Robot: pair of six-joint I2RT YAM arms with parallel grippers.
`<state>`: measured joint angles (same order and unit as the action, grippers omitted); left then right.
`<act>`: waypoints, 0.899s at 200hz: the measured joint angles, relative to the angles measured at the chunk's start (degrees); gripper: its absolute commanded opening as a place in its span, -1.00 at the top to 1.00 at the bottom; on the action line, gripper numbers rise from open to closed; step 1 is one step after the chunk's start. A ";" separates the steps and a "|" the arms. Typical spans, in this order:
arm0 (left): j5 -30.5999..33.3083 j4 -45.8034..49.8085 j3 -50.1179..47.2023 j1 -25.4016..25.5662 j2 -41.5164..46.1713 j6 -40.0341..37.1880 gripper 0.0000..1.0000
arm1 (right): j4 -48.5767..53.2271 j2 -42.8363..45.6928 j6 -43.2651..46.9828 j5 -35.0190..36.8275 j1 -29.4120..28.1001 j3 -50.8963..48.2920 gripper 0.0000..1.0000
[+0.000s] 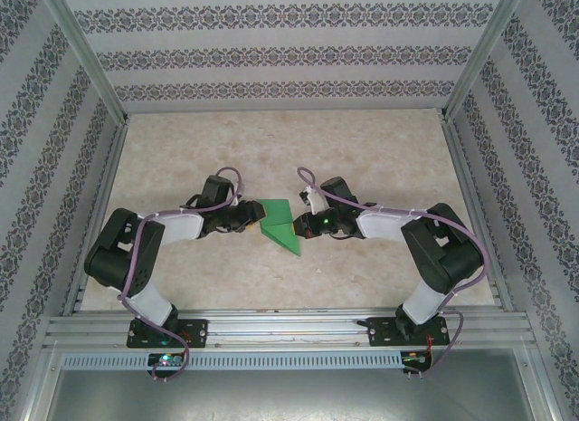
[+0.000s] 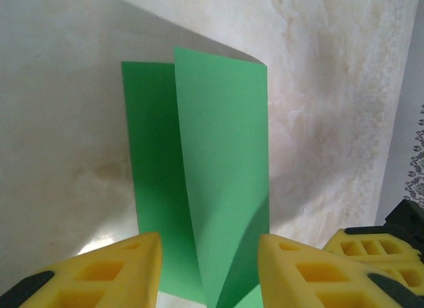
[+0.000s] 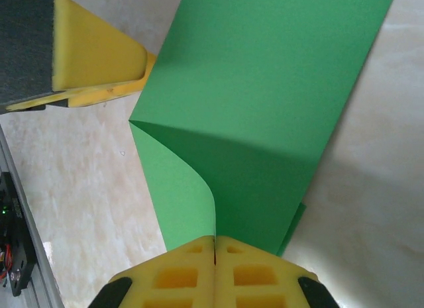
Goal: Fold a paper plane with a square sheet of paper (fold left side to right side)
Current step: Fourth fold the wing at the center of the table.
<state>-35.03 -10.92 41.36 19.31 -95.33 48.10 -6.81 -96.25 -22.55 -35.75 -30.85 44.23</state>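
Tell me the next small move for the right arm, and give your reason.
Probably carry the pinched flap across and lower it until the edges meet. The right gripper is shut on one edge of the square sheet of paper, which arches up off the layer below, uncreased. The left gripper straddles the paper's end with jaws apart.

The paper (image 1: 279, 224) is a plain bright green, darker where its own fold shades it. Under it the table (image 1: 362, 149) is pale beige with cloudy marbling. The walls (image 1: 271, 54) are white with grey bands of small ornamental motifs. The arms (image 1: 127, 249) are black with white sections, and lilac cables (image 1: 342, 200) run along them. The fingers (image 2: 126, 275) of the left gripper (image 2: 209, 245) are yellow with black backs, and the right gripper (image 3: 215, 242) has the same colours. The near frame (image 1: 289, 329) is silver-grey. A small green light (image 1: 301, 226) glows on the right arm.
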 measured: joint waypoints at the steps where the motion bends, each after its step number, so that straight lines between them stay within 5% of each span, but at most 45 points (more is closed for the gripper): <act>1: -0.02 -0.04 0.04 0.00 -0.09 0.00 0.16 | -0.13 0.02 -0.04 0.00 0.02 -0.02 1.00; 42: -1.60 -2.27 1.75 0.07 -3.67 0.66 0.28 | -1.46 0.74 -1.11 -1.07 0.37 -0.79 1.00; 96: -3.58 -4.83 2.91 0.22 -5.55 1.77 0.43 | 0.61 3.85 -1.62 0.94 0.74 -1.77 0.15; 137: -3.98 -5.03 2.95 0.46 -4.92 2.36 0.47 | 10.49 12.20 0.48 11.58 -1.29 -0.50 0.10; 180: -4.02 -5.05 3.02 0.96 -3.67 3.41 0.52 | 21.46 13.68 3.28 28.37 -13.73 4.76 0.05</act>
<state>-39.05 -15.97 44.38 20.27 -99.00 51.51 14.66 -82.56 -19.27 -7.38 -44.58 48.99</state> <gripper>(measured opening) 0.246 0.460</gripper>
